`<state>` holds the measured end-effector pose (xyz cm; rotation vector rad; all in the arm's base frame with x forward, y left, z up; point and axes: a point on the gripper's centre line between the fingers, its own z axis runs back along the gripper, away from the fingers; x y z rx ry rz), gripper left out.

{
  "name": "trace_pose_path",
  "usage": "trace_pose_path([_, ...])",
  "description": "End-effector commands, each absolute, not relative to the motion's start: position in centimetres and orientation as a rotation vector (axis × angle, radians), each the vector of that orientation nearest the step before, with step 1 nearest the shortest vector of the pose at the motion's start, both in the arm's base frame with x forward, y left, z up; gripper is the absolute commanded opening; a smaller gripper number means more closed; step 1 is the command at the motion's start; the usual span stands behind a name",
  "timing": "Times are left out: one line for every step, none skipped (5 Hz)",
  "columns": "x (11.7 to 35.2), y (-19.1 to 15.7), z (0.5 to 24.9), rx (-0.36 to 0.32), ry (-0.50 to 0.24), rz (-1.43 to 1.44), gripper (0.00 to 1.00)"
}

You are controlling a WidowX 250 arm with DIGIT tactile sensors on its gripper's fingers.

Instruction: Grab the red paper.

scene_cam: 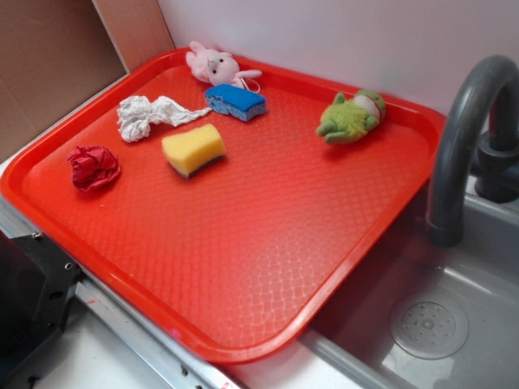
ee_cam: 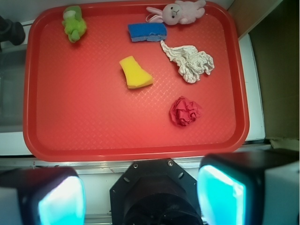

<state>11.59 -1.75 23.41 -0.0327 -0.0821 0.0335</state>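
Dark red, crumpled: the red paper [ee_cam: 185, 111] sits on the tray [ee_cam: 93, 136] at about 4 o'clock from the tray centre in the wrist view, near the right rim, nothing touching it. The exterior view puts it by the tray's left edge [scene_cam: 93, 167].

Neighbours: white paper wad [ee_cam: 190, 62] at 12 o'clock from it, apart. Yellow sponge [ee_cam: 135, 73] at 10 o'clock, apart. Blue sponge [ee_cam: 147, 32], pink bunny [ee_cam: 179, 11] and green frog [ee_cam: 74, 22] along the far rim, well clear.

Gripper [ee_cam: 140, 194] is high, off the tray's near edge, holding nothing, touching nothing. Fingers [ee_cam: 220, 194] spread wide, teal pads at the frame's bottom corners.

How I'd do the step: shift toward 1 o'clock until the ball sits midway between the pads, then go straight down. Leave the jaws wide; the opening looks ample for the ball. Go low enough to close around its middle, since crumpled paper squashes and can slip out if pinched at the top. Watch the right rim.
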Motion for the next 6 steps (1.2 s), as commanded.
trace_pose_path([11.6,-1.7,23.4,-0.033,-0.082,0.033,1.00])
trace_pose_path([12.3,-0.2,20.8,-0.002,-0.129,0.097,1.00])
trace_pose_path([12.6,1.6,17.8,0.027,-0.159,0.160,1.00])
trace_pose_path([12.5,2.6,16.3,0.028,-0.190,0.194,1.00])
trace_pose_path([12.7,4.7,13.2,-0.016,-0.179,0.291,1.00])
trace_pose_path([13.9,6.1,10.4,-0.031,-0.161,0.319,1.00])
